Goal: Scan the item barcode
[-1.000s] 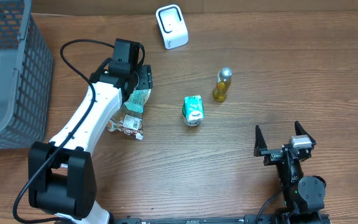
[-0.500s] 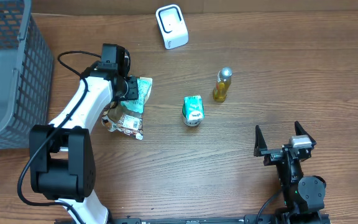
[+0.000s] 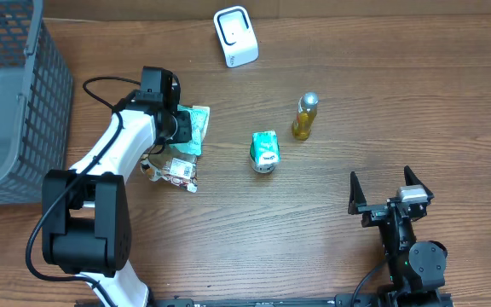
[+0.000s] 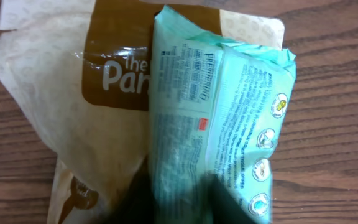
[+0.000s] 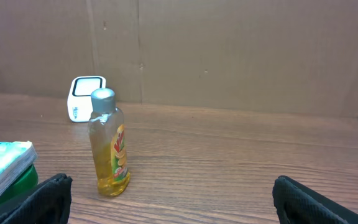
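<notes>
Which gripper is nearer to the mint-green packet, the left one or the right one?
Left. The left gripper is over the mint-green packet, with its right finger on top of it; the right gripper is far off to its right.

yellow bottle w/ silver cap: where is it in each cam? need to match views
Overhead: the clear plastic bottle of yellow liquid with a silver cap sits right of centre in the upper half, right of the green-and-white carton.
Left wrist: not in it.
Right wrist: the bottle stands upright, left of centre, in the foreground.
Shared landmark: the white box-shaped scanner, just behind the bottle in the right wrist view.
</notes>
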Motion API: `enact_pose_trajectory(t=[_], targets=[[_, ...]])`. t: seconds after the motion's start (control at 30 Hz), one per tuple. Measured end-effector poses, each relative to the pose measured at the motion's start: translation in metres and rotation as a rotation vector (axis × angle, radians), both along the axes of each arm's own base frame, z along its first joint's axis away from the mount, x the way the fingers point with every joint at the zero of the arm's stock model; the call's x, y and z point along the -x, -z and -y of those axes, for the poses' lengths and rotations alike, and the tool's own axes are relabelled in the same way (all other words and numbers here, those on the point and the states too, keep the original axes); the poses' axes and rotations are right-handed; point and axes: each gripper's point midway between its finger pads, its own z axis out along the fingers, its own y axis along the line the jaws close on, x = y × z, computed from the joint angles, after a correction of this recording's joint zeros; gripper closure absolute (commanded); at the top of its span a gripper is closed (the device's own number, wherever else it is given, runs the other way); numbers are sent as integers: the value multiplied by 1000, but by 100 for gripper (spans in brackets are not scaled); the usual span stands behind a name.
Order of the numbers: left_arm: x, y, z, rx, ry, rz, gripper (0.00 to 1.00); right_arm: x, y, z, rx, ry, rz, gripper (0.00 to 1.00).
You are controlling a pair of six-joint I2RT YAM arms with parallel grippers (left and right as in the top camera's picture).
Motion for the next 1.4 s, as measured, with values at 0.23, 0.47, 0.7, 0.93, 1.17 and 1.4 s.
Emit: enact_pose_trajectory(t=[0.23, 0.47, 0.7, 0.93, 1.17, 1.4], targets=[[-4, -13, 15, 70, 39, 0, 96, 0, 0, 0, 0, 0, 0, 0], [-2, -31, 52, 217, 95, -16, 96, 0, 0, 0, 0, 0, 0, 0], [20, -20, 77, 233, 95, -86, 57, 0, 0, 0, 0, 0, 0, 0], [24, -45, 63, 225, 50, -155, 60, 0, 0, 0, 0, 0, 0, 0], [25, -78, 53, 184, 96, -162, 96, 0, 0, 0, 0, 0, 0, 0], [43, -44, 78, 144, 177, -209, 96, 0, 0, 0, 0, 0, 0, 0]])
